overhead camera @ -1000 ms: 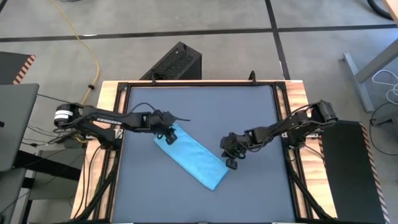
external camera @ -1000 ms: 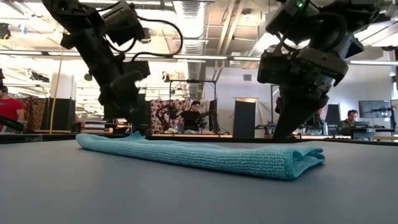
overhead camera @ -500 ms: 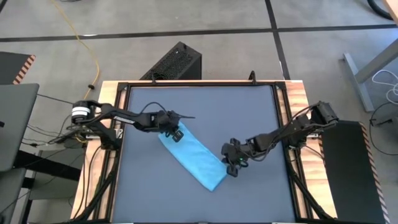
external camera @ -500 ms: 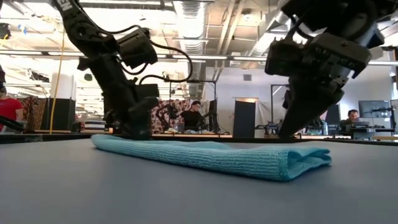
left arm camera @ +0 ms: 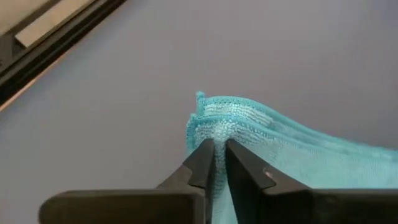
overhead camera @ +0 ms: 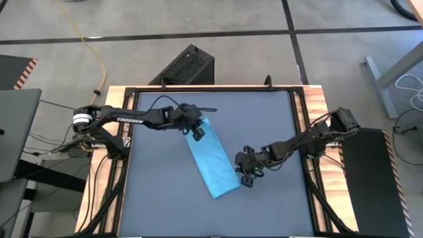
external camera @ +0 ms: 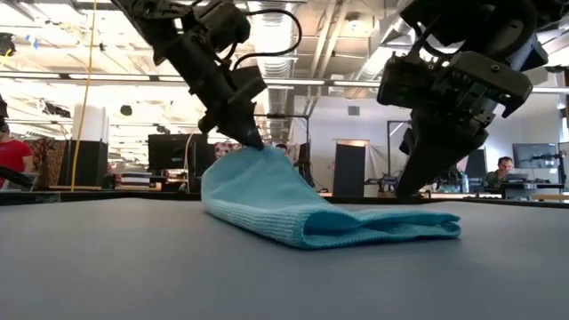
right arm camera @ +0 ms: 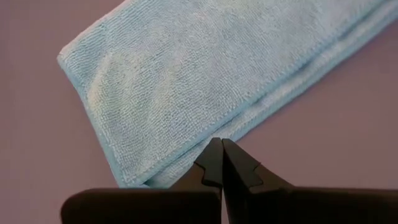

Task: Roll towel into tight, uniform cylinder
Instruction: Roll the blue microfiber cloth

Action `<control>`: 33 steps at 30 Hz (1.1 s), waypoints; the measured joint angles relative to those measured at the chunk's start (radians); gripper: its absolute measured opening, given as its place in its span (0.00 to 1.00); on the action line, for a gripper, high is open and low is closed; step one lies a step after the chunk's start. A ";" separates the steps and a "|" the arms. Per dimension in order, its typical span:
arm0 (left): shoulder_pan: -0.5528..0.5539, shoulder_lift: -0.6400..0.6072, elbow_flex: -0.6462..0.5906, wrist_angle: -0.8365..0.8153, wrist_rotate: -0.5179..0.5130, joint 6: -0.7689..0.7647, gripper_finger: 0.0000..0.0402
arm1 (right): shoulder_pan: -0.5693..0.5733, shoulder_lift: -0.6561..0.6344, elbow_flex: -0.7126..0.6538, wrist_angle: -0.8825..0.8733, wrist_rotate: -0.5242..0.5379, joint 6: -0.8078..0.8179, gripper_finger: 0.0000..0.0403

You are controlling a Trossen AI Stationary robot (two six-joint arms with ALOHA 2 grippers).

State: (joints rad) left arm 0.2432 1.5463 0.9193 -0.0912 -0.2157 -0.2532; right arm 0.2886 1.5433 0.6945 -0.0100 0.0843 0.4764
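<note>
The folded towel point(overhead camera: 213, 157) lies as a strip at centre frame on the tabletop point(overhead camera: 158, 198). The left pincer point(overhead camera: 197, 132) pinches its upper end, lifted. The right pincer point(overhead camera: 246, 173), closed and empty, hovers beside the lower end. Rolling looks barely begun; next, curl the lifted end over.

Light is bright and even in the high view, with only soft, weak shadows under the arms on the dark table point(overhead camera: 264, 125). In the low view, strong ceiling lamps point(external camera: 293, 84) in the room behind give glare, so the arms look almost like black shapes vs. the background, and the far room is a bit soft. Both wrist views are evenly lit, the towel point(right arm camera: 205, 74) weave is sharp, and the near fingers point(left arm camera: 205, 162) are dark w/ little detail.
</note>
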 joint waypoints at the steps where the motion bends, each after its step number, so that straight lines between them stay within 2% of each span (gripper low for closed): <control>1: -0.001 0.000 0.011 -0.027 0.000 0.003 0.10 | -0.006 0.000 0.000 0.003 -0.011 -0.012 0.05; 11: -0.002 0.009 0.021 -0.062 0.003 -0.107 0.35 | -0.042 -0.001 0.000 0.022 -0.112 -0.092 0.05; 13: -0.009 0.006 0.021 -0.055 0.045 -0.153 0.39 | -0.038 -0.002 0.000 0.021 -0.112 -0.095 0.05; 16: -0.058 0.012 0.020 -0.037 0.121 -0.205 0.41 | -0.030 -0.002 0.000 0.019 -0.113 -0.113 0.05; 18: -0.121 0.024 0.007 0.017 0.125 -0.239 0.41 | -0.026 -0.002 0.000 0.019 -0.114 -0.122 0.05; 23: -0.324 0.068 -0.025 0.234 0.056 -0.290 0.41 | -0.035 -0.002 0.001 0.038 -0.146 -0.167 0.05; 26: -0.445 0.106 -0.015 0.344 -0.022 -0.281 0.41 | -0.045 -0.004 0.002 0.055 -0.171 -0.208 0.05; 30: -0.571 0.161 0.014 0.379 -0.166 -0.291 0.39 | -0.068 -0.006 0.001 0.092 -0.248 -0.274 0.05; 33: -0.632 0.204 0.038 0.379 -0.231 -0.326 0.37 | -0.076 -0.006 0.001 0.124 -0.313 -0.300 0.05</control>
State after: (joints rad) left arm -0.3890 1.7498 0.9576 0.2874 -0.4468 -0.5789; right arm 0.2123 1.5368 0.6956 0.1139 -0.2288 0.1768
